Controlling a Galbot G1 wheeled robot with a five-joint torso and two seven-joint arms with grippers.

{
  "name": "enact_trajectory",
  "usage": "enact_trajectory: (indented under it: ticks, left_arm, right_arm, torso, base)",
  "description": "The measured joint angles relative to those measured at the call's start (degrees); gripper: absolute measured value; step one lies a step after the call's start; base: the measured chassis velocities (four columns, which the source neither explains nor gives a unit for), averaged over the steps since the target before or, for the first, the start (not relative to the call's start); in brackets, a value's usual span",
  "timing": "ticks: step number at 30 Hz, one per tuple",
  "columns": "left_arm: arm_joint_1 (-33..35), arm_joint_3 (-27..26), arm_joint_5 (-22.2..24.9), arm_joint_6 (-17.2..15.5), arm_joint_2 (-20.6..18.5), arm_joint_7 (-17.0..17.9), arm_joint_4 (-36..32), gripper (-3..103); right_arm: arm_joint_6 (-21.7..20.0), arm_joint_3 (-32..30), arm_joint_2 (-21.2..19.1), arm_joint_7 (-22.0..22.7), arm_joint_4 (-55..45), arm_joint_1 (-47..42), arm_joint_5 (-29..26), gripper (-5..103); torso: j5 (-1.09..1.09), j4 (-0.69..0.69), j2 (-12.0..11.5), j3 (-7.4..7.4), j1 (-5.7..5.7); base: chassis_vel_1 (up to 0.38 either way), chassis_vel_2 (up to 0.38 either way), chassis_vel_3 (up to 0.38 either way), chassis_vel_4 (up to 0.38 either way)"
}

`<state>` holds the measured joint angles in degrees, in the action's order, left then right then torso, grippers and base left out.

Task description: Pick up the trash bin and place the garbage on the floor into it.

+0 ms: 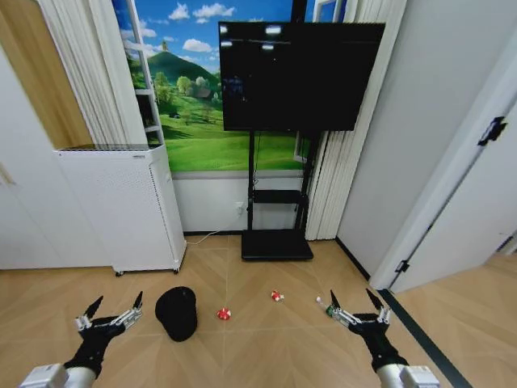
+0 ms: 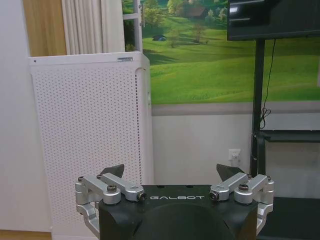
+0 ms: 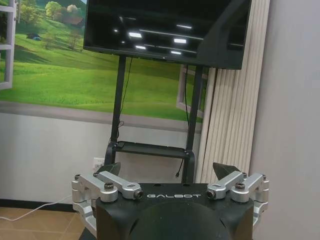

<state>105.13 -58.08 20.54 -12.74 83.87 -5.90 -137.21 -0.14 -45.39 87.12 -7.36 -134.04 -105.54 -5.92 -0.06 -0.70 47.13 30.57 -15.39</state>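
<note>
The black trash bin [image 1: 177, 313] stands on the herringbone floor [image 1: 258, 339] in the head view. To its right lie the garbage pieces: a red-and-white wrapper [image 1: 223, 313], a crushed red-and-white can [image 1: 277, 296] and a small clear bottle [image 1: 324, 305]. My left gripper [image 1: 114, 310] hangs open just left of the bin, nothing between its fingers. My right gripper [image 1: 355, 303] is open beside the bottle. The wrist views show each gripper [image 2: 171, 172] [image 3: 169, 169] open and empty, facing the wall.
A tall white appliance [image 1: 121, 206] stands at the back left. A TV [image 1: 299, 77] on a black stand with a flat base [image 1: 276, 244] sits behind the garbage. A door [image 1: 468, 202] and a dark threshold strip [image 1: 416, 327] are on the right.
</note>
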Motion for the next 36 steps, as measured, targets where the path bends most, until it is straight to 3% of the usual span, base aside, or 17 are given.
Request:
enact_trajectory:
  ticks: [2, 6, 9, 10, 12, 13, 15, 16, 19, 26, 29, 36]
  left_arm:
    - [0.0, 0.0, -0.1, 0.6, 0.0, -0.4, 0.1, 100]
    - [-0.1, -0.1, -0.5, 1.3, 0.0, -0.7, 0.4, 100]
    - [-0.2, -0.2, -0.5, 2.0, 0.0, -1.2, 0.7, 100]
    - [-0.3, -0.2, -0.5, 2.2, 0.0, -1.4, 0.9, 100]
    - [-0.3, -0.2, -0.5, 2.3, 0.0, -1.4, 1.0, 100]
    - [-0.4, -0.2, -0.4, 2.4, 0.0, -1.4, 1.0, 100]
    - [-0.5, -0.3, -0.3, 2.4, 0.0, -1.4, 1.2, 103]
    - [-0.5, -0.3, -0.2, 2.4, 0.0, -1.4, 1.3, 100]
    - [-0.6, -0.4, 0.0, 2.5, 0.0, -1.4, 1.3, 96]
    - [-0.7, -0.5, 0.2, 2.6, 0.1, -1.0, 1.5, 103]
    - [-0.8, -0.6, 0.0, 2.6, 0.2, -0.6, 1.8, 97]
    - [-0.9, -0.8, -0.4, 2.5, 0.3, -0.5, 2.2, 100]
  right_arm:
    - [0.0, 0.0, 0.0, 0.0, 0.2, 0.0, 0.1, 100]
    - [0.6, 0.0, 0.1, 0.3, 0.4, 0.0, 0.2, 100]
    - [1.0, 0.0, 0.0, 0.9, 0.7, 0.0, 0.2, 100]
    - [1.3, 0.0, 0.1, 1.8, 0.8, 0.2, 0.1, 100]
    - [1.5, 0.0, 0.2, 2.4, 0.9, 0.2, 0.1, 100]
    - [2.0, 0.0, 0.2, 2.7, 1.1, 0.4, 0.0, 100]
    - [2.5, -0.1, 0.3, 3.0, 1.3, 0.4, 0.0, 100]
    - [2.7, -0.2, 0.3, 3.0, 1.4, 0.5, 0.0, 100]
    - [2.8, -0.2, 0.4, 3.0, 1.6, 0.4, 0.3, 100]
    - [3.0, 0.1, 0.8, 2.8, 1.7, 0.1, 1.1, 100]
    - [3.2, 0.0, 1.0, 2.8, 1.7, 0.0, 1.2, 100]
    - [3.4, -0.1, 1.2, 2.8, 1.8, -0.1, 1.2, 100]
  torso:
    - [0.12, 0.0, 0.0, 0.02, -0.02]
    - [0.01, -0.02, 0.0, -0.01, 0.01]
    - [0.14, 0.0, 0.0, 0.02, -0.02]
    - [-0.02, 0.0, 0.0, 0.0, 0.01]
    - [-0.01, -0.02, 0.0, 0.0, 0.0]
    - [0.13, 0.01, 0.0, 0.02, -0.01]
    - [0.06, -0.01, 0.0, 0.01, -0.01]
    - [-0.02, 0.0, 0.0, 0.01, -0.02]
    - [0.09, 0.0, 0.0, 0.04, -0.07]
    - [0.05, -0.02, 0.0, -0.01, 0.03]
    - [0.06, -0.01, -0.2, -0.13, 0.12]
    - [0.06, -0.02, -1.7, -0.86, 0.7]
  base:
    - [-0.342, 0.359, 0.353, -0.35]
    - [-0.379, 0.351, 0.368, -0.363]
    - [-0.349, 0.36, 0.336, -0.397]
    - [-0.351, 0.334, 0.373, -0.337]
    - [-0.351, 0.334, 0.34, -0.342]
    - [-0.329, 0.336, 0.307, -0.353]
    - [-0.329, 0.316, 0.345, -0.353]
    - [-0.329, 0.316, 0.277, -0.276]
    - [-0.214, 0.222, 0.192, -0.236]
    - [-0.065, 0.057, 0.019, -0.011]
    - [0.088, -0.05, -0.075, 0.056]
    - [0.021, -0.01, -0.011, 0.032]
